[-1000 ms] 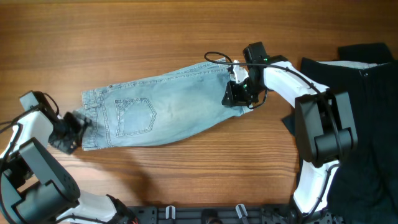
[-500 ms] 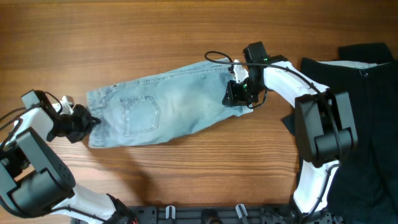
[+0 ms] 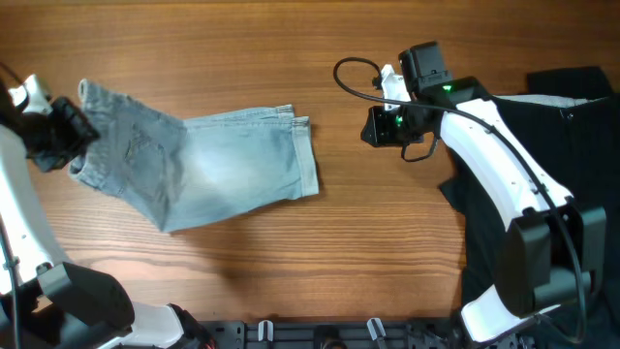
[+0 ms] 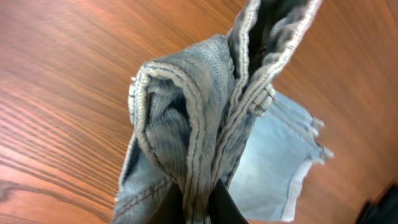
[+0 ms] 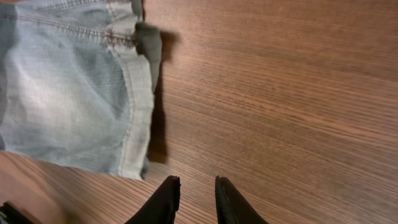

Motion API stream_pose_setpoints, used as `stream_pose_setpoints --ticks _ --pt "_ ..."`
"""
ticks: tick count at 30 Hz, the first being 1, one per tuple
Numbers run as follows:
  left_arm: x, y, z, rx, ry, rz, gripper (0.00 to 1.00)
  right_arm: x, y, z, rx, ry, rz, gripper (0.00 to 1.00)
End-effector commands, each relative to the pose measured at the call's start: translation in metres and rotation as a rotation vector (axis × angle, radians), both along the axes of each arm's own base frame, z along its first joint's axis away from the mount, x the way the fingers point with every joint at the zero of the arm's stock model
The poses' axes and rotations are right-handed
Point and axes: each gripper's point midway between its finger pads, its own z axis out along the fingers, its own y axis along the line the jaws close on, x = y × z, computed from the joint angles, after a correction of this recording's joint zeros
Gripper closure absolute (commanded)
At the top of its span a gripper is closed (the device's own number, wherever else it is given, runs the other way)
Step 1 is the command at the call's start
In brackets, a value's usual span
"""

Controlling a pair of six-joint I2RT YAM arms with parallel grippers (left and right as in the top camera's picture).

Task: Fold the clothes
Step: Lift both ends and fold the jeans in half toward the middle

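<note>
Denim shorts (image 3: 213, 170), faded, seams bunched | left hand (image 4: 196, 205) clenched on shorts | right hand (image 5: 194, 199) slightly parted, empty

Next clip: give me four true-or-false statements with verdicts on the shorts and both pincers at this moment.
1. The left pincer is shut on the denim shorts. True.
2. The right pincer grips the shorts' leg hem. False: it holds nothing and hangs over bare table, apart from the shorts.
3. The black garments lie beside the right arm, at the table's edge. True.
4. The shorts lie on top of the black garments. False: bare wood separates them.
</note>
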Motion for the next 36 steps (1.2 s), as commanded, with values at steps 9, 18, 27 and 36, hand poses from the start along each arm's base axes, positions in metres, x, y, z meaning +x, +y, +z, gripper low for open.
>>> stream_pose_setpoints --ticks 9,18,27,36 --pt "0.04 -0.169 -0.033 -0.085 0.121 -0.181 0.92 0.006 -0.01 -0.001 -0.051 -0.012 -0.045 0.76" --pt "0.054 -0.26 -0.1 -0.038 0.187 -0.144 0.92 0.002 -0.012 -0.008 -0.071 -0.001 -0.02 0.75" --pt "0.055 -0.264 -0.125 0.0 0.22 -0.14 0.95 -0.026 0.035 -0.051 0.104 0.11 0.196 0.91" --pt "0.053 -0.273 -0.084 -0.086 0.136 -0.183 0.94 -0.044 0.059 -0.114 0.133 0.268 0.226 0.95"
